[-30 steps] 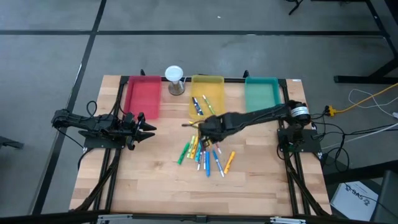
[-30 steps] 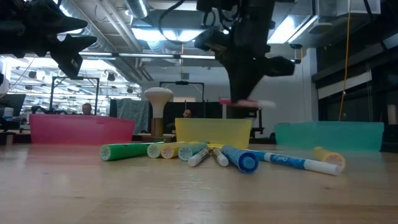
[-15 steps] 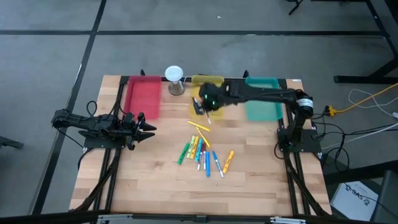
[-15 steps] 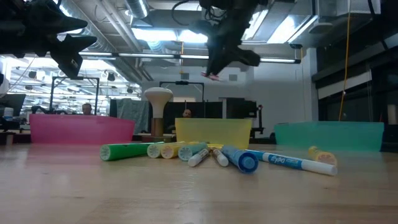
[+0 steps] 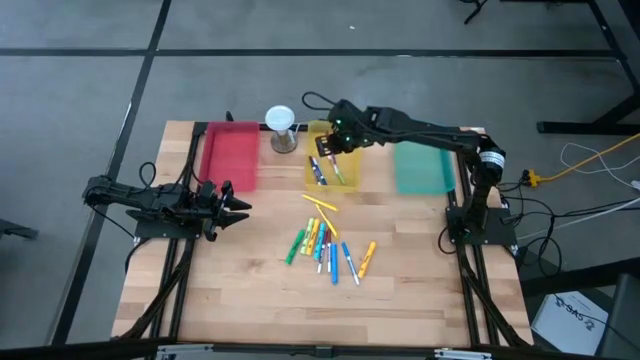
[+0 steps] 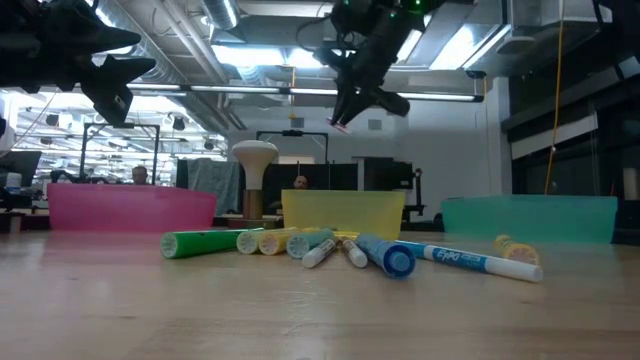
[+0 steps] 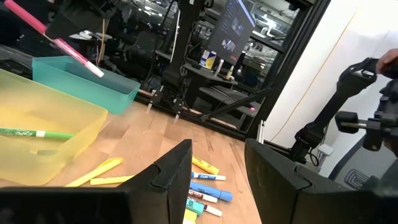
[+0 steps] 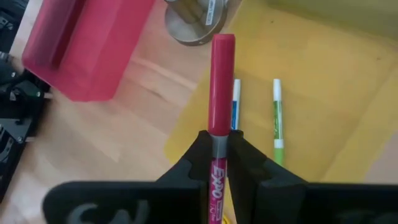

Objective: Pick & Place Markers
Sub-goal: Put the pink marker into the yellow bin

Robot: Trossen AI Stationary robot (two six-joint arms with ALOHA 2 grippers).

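Observation:
My right gripper [image 5: 333,138] hangs above the yellow tray [image 5: 348,172] at the table's far side, shut on a red-capped white marker [image 8: 222,81]. The left wrist view shows that marker [image 7: 69,46] slanting in the air. A blue marker [image 8: 236,107] and a green one [image 8: 278,118] lie flat in the yellow tray. Several more markers [image 5: 325,245] lie in a loose pile on the table's middle. My left gripper [image 5: 232,204] waits open at the table's left side, holding nothing. My right gripper pinches the marker between its two fingers at the grey band [image 8: 219,145] where the red cap meets the white barrel. The marker runs across the fingers, with its cap sticking out to one side. It slants downward, lifted clear above the yellow tray.
A red tray [image 5: 230,155] stands at the far left and a teal tray [image 5: 420,160] at the far right of the yellow one. A white-topped hourglass-like object [image 5: 281,128] stands between the red and yellow trays. Bare wood lies near the front edge.
My right gripper has risen from the pile and gone toward the table's far edge, carrying the red-capped marker over the yellow tray. The marker, level at first, now slants cap-up. The pile has stayed where it was.

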